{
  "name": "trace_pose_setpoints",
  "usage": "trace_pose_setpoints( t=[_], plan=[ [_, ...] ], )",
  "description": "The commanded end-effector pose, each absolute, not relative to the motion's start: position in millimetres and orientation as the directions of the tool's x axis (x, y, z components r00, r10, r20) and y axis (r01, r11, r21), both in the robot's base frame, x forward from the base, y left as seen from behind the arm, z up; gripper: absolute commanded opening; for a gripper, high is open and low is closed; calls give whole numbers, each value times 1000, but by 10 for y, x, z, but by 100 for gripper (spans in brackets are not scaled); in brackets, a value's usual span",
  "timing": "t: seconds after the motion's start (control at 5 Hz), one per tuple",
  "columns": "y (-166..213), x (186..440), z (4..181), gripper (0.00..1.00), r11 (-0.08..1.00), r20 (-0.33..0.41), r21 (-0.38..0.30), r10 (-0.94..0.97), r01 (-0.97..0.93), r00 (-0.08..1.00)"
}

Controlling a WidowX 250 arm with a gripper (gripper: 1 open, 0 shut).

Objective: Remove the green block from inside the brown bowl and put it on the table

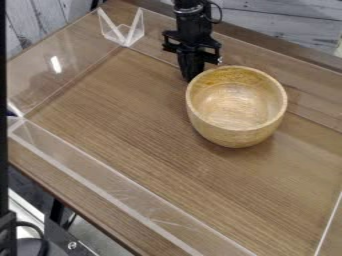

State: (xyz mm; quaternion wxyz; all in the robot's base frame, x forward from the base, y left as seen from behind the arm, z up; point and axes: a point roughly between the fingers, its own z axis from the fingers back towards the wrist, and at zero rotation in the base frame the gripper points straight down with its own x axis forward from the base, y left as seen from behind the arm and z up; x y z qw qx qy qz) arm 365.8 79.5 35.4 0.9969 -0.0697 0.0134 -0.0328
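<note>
**Kid:** Where is your bowl?

**Me:** The brown bowl (237, 105) sits on the surface (120, 130), over at about two o'clock from the middle. It stands upright.

**Kid:** Is the green block in it?

**Me:** I can see the pale wood inside the bowl. I cannot see any green block from here.

**Kid:** Where is your hand?

**Me:** My gripper (194, 72) points straight down. It is just beside the bowl, at about eleven o'clock from it, low to the surface.

**Kid:** Are your jaws open?

**Me:** No, my jaws are pressed tight together. I can see nothing between them.

**Kid:** What else is there?

**Me:** Low clear walls (80, 185) run round the surface.
</note>
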Motion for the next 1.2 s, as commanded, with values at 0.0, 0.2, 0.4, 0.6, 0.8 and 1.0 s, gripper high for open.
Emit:
trace_pose_setpoints(
  t=[0.0, 0.2, 0.4, 0.6, 0.8, 1.0],
  plan=[
    [912, 3740, 717, 0, 991, 74, -119, -48, 57, 996],
    [988, 3705, 869, 0, 992, 104, -118, -33, 45, 994],
    [1164, 3628, 1073, 0, 993, 140, -114, 9, 7, 990],
    [1312, 3549, 1221, 0, 993, 166, -111, 45, -27, 985],
    [1387, 3536, 1110, 0, 994, 145, -100, 66, -52, 987],
    [1448, 3545, 942, 0, 993, 113, -89, 84, -74, 990]
  ],
)
